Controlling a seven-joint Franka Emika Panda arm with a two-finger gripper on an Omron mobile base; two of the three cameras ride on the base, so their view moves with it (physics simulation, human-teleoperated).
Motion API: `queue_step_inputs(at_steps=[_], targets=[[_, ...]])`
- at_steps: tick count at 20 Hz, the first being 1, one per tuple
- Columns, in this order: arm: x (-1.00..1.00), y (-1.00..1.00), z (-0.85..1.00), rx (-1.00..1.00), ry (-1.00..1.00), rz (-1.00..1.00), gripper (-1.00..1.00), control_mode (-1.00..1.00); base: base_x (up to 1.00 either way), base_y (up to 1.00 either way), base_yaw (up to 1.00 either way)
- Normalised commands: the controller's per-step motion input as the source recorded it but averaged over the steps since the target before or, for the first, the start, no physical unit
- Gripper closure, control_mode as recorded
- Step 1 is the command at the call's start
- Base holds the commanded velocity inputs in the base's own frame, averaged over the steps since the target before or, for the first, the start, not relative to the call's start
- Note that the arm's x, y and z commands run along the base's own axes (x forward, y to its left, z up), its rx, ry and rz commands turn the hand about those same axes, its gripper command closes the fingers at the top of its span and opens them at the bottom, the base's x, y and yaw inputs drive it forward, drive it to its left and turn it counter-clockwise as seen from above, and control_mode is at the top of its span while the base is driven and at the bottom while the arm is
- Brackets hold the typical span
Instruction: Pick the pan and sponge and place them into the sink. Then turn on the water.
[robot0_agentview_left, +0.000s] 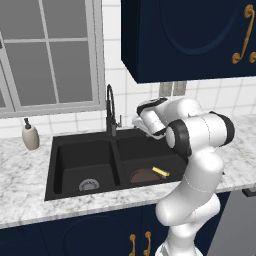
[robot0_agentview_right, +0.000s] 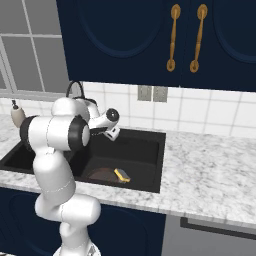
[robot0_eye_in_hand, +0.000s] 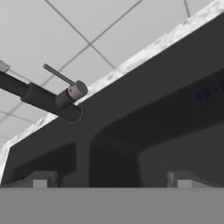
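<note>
The dark brown pan (robot0_agentview_left: 142, 176) (robot0_agentview_right: 101, 175) lies on the floor of the right basin of the black sink (robot0_agentview_left: 82, 141) (robot0_agentview_right: 150, 136). The yellow sponge (robot0_agentview_left: 160, 172) (robot0_agentview_right: 122, 174) rests at the pan's right edge. The black arched faucet (robot0_agentview_left: 110, 107) stands behind the divider with no stream running. My gripper (robot0_agentview_left: 135, 121) (robot0_eye_in_hand: 111, 181) hovers open and empty above the right basin, pointing at the faucet. In the hand view the faucet's base (robot0_eye_in_hand: 43, 99) and its thin side lever (robot0_eye_in_hand: 59, 75) sit upper left, apart from my fingertips (robot0_eye_in_hand: 41, 179).
A beige soap dispenser (robot0_agentview_left: 30, 136) (robot0_agentview_right: 17, 116) stands on the marble counter (robot0_agentview_left: 25, 175) left of the sink. Dark blue wall cabinets (robot0_agentview_left: 190, 35) hang above. A window (robot0_agentview_left: 47, 55) and tiled wall sit behind the faucet.
</note>
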Motion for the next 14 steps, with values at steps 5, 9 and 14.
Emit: queue_step_inputs(at_steps=[5,9,14], targets=[[0.24,0.12,0.07,0.03,0.00,0.00,-1.00,-1.00,0.00,0.00,0.00],[0.27,0.16,0.02,0.06,-0.03,0.00,-1.00,-1.00,0.00,0.00,0.00],[0.27,0.16,0.00,0.09,-0.06,0.00,-1.00,-1.00,0.00,0.00,0.00]])
